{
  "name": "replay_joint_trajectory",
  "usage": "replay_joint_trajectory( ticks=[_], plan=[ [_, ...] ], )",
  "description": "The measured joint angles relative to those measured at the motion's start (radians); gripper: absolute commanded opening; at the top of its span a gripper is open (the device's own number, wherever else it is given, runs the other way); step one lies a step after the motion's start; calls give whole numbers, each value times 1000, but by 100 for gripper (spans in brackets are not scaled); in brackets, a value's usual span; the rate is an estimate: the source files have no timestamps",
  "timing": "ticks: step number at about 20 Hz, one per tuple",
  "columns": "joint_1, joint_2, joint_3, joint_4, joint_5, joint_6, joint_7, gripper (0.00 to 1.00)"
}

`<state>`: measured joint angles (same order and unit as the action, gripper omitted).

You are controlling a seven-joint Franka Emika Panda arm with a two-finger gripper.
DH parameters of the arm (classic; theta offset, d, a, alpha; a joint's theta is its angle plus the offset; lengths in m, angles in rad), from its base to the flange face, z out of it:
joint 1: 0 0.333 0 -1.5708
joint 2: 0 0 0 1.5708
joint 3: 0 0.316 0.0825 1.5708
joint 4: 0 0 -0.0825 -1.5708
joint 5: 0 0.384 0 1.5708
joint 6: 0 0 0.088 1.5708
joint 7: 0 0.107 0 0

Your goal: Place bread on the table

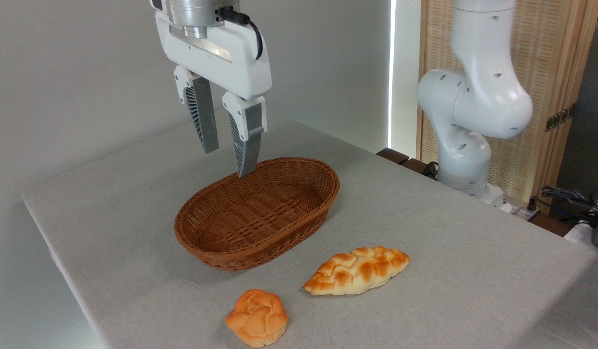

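Observation:
The bread (357, 270), a braided golden loaf with toasted brown patches, lies flat on the grey-clothed table (449, 228), just in front and to the right of the wicker basket (260, 213). The basket holds nothing. My gripper (228, 162) hangs above the basket's back left rim, well apart from the bread. Its two fingers are spread with nothing between them.
A small round orange knotted bun (256, 317) sits on the table near the front edge, left of the loaf. The arm's white base (466, 121) stands beyond the table's right edge, with cables (570, 198) beside it.

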<state>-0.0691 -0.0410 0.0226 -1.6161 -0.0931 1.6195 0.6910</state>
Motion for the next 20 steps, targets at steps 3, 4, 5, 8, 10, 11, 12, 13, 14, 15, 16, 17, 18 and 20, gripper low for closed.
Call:
replay_joint_trajectory(
  ticks=[3,4,5,8,10,11,12,13,14,15,16,17,18,20],
  plan=[
    [1,1,-7,2,2,-31,-4,100],
    [1,2,-8,2,2,-33,-4,100],
    [1,4,-8,2,2,-33,-4,100],
    [4,10,-7,2,20,-33,-4,100],
    [4,11,-8,2,48,-33,-4,100],
    [4,11,-8,2,54,-33,-5,100],
    [4,11,-9,2,56,-33,-5,100],
    [4,11,-9,3,56,-33,-5,100],
    [4,11,-9,3,56,-33,-5,100],
    [4,11,-9,3,56,-33,-5,100],
    [4,11,-9,3,56,-33,-5,100],
    [4,11,-10,3,56,-33,-5,100],
    [4,11,-10,3,56,-33,-5,100],
    [4,11,-10,4,56,-33,-5,100]
  ],
)
